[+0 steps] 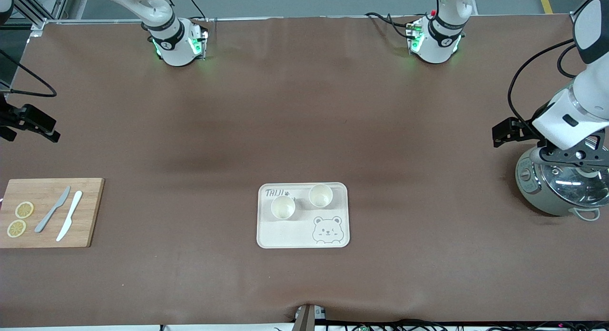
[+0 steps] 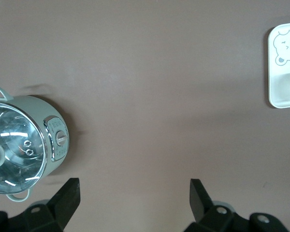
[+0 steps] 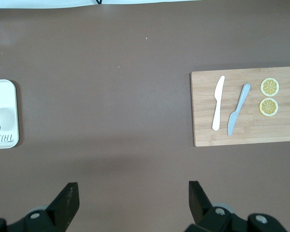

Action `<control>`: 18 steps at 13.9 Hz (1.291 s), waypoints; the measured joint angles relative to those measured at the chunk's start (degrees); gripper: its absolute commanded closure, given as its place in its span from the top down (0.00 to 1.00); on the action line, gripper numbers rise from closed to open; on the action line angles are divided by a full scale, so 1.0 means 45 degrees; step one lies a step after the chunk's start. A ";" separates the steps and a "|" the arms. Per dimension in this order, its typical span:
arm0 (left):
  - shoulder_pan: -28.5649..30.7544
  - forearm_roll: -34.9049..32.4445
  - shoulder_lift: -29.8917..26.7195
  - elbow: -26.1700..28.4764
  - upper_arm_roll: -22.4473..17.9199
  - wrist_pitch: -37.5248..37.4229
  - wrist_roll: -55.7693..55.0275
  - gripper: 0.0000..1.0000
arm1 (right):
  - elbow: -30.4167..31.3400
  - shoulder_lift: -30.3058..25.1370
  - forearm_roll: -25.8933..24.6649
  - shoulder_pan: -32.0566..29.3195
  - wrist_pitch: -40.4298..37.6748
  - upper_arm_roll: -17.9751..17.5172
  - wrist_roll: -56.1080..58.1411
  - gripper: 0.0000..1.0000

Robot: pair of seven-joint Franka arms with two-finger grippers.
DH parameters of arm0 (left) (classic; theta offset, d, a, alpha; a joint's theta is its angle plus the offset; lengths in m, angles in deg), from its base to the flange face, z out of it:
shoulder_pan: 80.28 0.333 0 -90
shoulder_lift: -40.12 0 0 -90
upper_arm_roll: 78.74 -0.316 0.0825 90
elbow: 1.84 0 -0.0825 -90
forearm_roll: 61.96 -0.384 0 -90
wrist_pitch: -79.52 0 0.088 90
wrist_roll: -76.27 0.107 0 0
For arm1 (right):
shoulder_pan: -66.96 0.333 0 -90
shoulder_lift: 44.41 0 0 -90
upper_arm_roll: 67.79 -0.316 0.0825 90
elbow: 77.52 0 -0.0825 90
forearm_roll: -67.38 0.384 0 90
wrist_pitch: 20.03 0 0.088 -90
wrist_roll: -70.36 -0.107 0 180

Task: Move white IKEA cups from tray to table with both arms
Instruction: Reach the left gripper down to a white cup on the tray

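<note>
both white ikea cups [image 1: 283,208] [image 1: 320,195] stand on the bear tray [image 1: 290,233]; left gripper [image 2: 134,193] and right gripper [image 3: 133,195] gape wide, empty.

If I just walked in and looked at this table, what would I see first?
Probably the cream tray with a drawn bear, in the middle of the table, with two white cups standing on it. Next, the shiny glass-lidded pot at the left arm's end, with the open left tool up in the air beside it. At the right arm's end lies a wooden board with two knives and two lemon slices.
</note>
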 measured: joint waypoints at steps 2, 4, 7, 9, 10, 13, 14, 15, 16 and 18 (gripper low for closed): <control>-0.0001 0.0000 0.0001 0.0002 0.0002 -0.0034 0.0007 1.00 | -0.0017 0.0000 0.0000 0.0000 0.0002 0.0000 0.0000 1.00; 0.0000 0.0001 0.0012 0.0088 0.0039 -0.0152 0.0043 1.00 | -0.0047 0.0000 0.0000 0.0000 0.0002 0.0000 0.0000 1.00; -0.0279 0.0002 0.0286 0.0746 0.0231 -0.0086 -0.0201 1.00 | -0.0065 0.0001 0.0000 -0.0001 0.0002 0.0000 -0.0001 1.00; -0.1129 0.0003 0.1232 0.0439 0.0281 0.0249 -0.1776 1.00 | -0.0074 0.0004 0.0000 -0.0001 0.0002 0.0002 -0.0001 1.00; -0.1650 0.0003 0.2006 -0.0138 0.0291 0.0422 -0.2734 1.00 | -0.0076 0.0007 0.0000 -0.0001 0.0002 0.0001 -0.0001 1.00; -0.3116 0.0003 0.4369 -0.2016 0.0283 0.1641 -0.5223 1.00 | -0.0077 0.0046 0.0000 -0.0001 0.0000 0.0002 -0.0001 1.00; -0.3425 0.0003 0.4883 -0.2299 0.0284 0.2078 -0.5773 1.00 | -0.0077 0.0069 0.0000 -0.0001 0.0001 0.0002 -0.0001 1.00; -0.3673 0.0003 0.5280 -0.2439 0.0282 0.2336 -0.6184 1.00 | -0.0076 0.0090 0.0000 -0.0001 0.0000 0.0002 -0.0001 1.00; -0.3900 0.0003 0.5630 -0.2507 0.0281 0.2579 -0.6558 1.00 | -0.0076 0.0105 0.0000 -0.0001 0.0000 0.0002 -0.0001 1.00; -0.4384 0.0003 0.6291 -0.2528 0.0281 0.3455 -0.7202 1.00 | -0.0077 0.0113 0.0000 -0.0002 0.0000 0.0002 -0.0001 1.00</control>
